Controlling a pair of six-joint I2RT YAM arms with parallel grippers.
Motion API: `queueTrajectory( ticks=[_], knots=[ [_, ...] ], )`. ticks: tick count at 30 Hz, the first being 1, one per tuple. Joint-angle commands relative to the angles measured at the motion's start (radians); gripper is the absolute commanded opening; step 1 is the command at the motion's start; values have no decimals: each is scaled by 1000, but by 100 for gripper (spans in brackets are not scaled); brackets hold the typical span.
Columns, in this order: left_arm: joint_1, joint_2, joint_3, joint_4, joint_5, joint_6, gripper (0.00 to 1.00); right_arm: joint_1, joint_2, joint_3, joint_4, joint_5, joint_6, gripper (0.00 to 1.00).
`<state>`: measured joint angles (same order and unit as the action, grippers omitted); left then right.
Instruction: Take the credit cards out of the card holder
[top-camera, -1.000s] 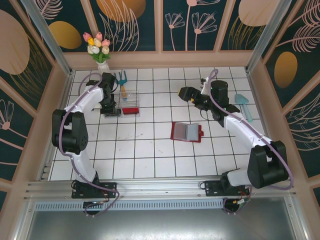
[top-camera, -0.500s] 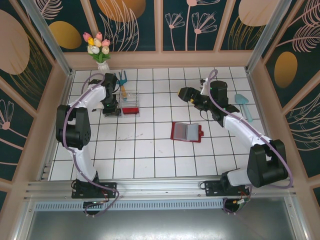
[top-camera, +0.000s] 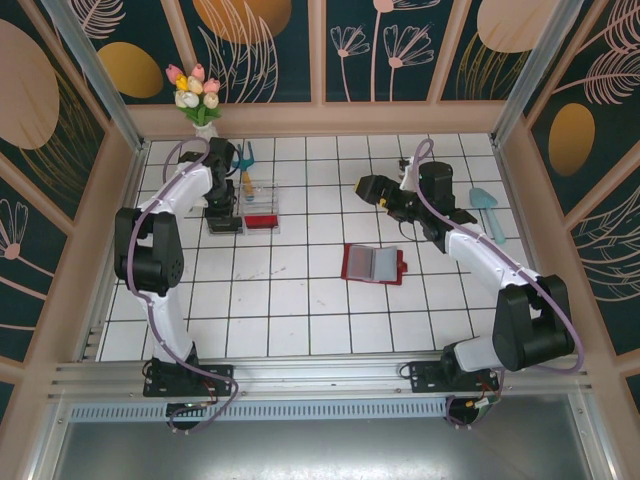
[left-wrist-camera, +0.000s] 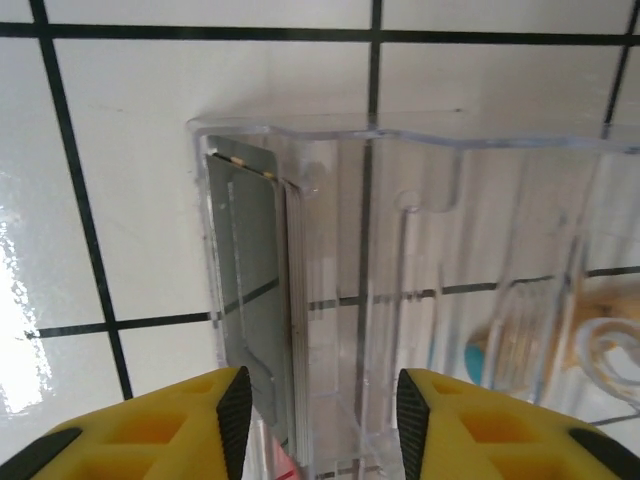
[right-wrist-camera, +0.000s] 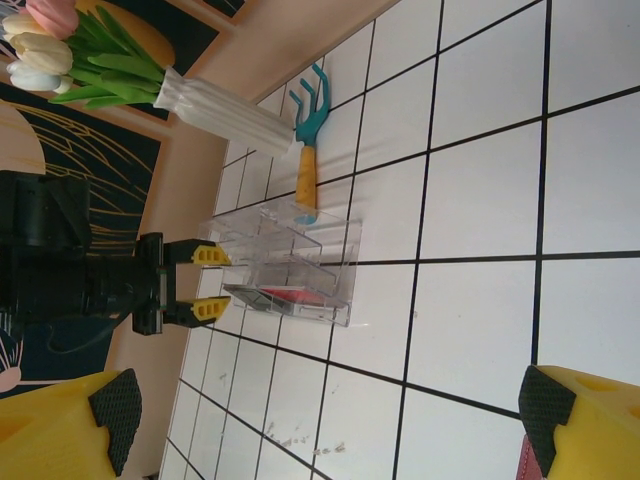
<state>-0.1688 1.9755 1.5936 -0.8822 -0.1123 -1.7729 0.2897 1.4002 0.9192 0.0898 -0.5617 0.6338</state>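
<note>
The card holder (top-camera: 373, 264) is lying opened flat, red outside with grey-blue pockets facing up and its snap tab sticking out on the side. It is resting below the right pincer (top-camera: 368, 188), near it but apart, and well away from the left pincer (left-wrist-camera: 323, 400). Whether its pockets are holding anything is too small to tell. A grey card (left-wrist-camera: 245, 290) is standing on edge just ahead of the left pincer's left finger. A red card (top-camera: 261, 221) is standing upright just beside that pincer.
</note>
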Motion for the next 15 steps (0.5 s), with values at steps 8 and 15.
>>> queueTrajectory(
  ticks=[8, 15],
  knots=[
    [-15, -227, -205, 404, 91, 495, 53, 7, -4, 11, -73, 67, -54, 99],
    [-137, -337, -371, 600, 178, 698, 52, 30, -39, -46, -185, 181, -105, 87]
  ],
)
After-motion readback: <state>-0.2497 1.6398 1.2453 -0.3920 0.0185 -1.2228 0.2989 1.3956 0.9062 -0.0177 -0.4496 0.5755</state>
